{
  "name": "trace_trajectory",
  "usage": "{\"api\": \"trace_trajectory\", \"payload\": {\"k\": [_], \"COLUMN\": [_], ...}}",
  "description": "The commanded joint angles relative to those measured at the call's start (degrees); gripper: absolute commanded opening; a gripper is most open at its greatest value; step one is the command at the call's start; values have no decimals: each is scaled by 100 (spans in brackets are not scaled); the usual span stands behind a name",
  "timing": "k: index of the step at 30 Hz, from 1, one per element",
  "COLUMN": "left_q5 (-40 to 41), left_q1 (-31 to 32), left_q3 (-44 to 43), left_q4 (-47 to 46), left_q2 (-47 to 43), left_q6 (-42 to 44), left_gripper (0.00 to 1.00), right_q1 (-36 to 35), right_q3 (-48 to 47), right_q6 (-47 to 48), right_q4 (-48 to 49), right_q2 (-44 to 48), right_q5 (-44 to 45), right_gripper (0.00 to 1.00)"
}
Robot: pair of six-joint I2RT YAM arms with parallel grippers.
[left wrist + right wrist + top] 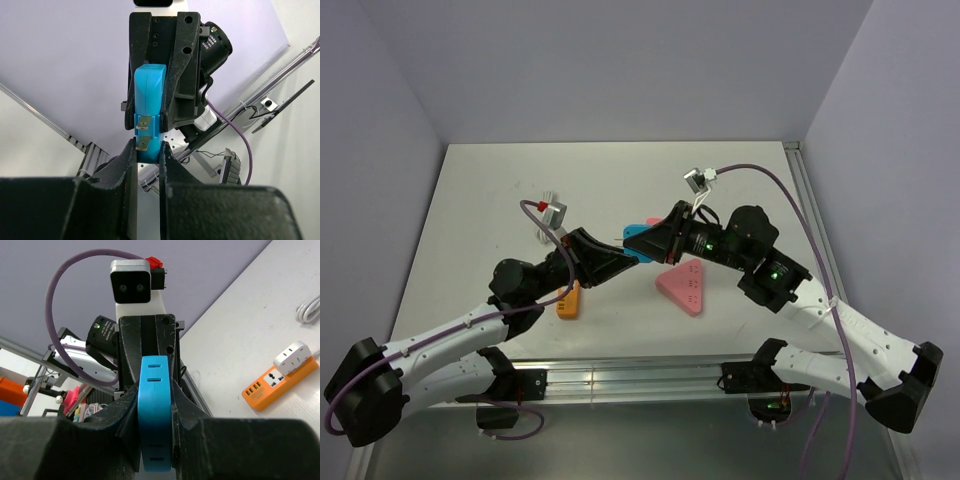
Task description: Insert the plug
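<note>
Blue plastic sat between both grippers: the plug (637,241) was up off the white table (490,200), over its middle, caught from two sides at once. The left gripper (148,150) reached in from the left, and its two black fingers pressed against the sides of the plug's prong end. Two brass-coloured prongs (144,123) stuck out of one face there, one above the other. The right gripper (155,390) came in from the opposite side and was clamped on the other end of the same plug, with its fingers flat against the broad faces. In the right wrist view the plug's facing side showed pairs of small slots, and the left gripper's fingers flanked the far end.

From above, the two grippers met nose to nose around the plug. A pink triangular socket block (684,288) lay flat on the table just in front of them, apart from the plug. An orange power strip (568,300) lay near the left arm, with a white adapter (295,354) sitting on one end. A coiled white cable (310,310) lay beyond it.
</note>
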State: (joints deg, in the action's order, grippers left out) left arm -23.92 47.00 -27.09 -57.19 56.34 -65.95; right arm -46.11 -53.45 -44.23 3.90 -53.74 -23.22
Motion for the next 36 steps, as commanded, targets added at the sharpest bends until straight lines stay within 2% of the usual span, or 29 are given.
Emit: {"api": "trace_trajectory", "payload": {"k": [1,4,5,11,15,20,24,36], "left_q5": [55,63,54,54,89,186,221,151], "left_q1": [11,11,11,11,19,11,2,2], "left_q3": [-77,-86,-77,-77,-42,-7,11,2], "left_q4": [-20,15,-3,68,94,208,261,155], "left_q2": [-70,-61,-61,-79,-131,-228,-246,-202], "left_q6": [285,302,302,346,355,390,382,320], "left_gripper": [0,0,0,0,0,0,0,0], "right_q1": [-109,-109,-118,-118,-118,-109,-100,-100], "right_q3": [-209,-227,-227,-297,-289,-201,-183,-192], "right_q6": [20,-7,2,28,37,125,160,72], "right_q4": [-74,-21,-21,-82,-39,-74,-144,76], "right_q2": [-163,-207,-216,-278,-252,-6,231,-58], "right_q5": [-121,-174,-200,-209,-165,11,143,-209], "right_gripper": [27,30,34,37,30,41,44,43]}}
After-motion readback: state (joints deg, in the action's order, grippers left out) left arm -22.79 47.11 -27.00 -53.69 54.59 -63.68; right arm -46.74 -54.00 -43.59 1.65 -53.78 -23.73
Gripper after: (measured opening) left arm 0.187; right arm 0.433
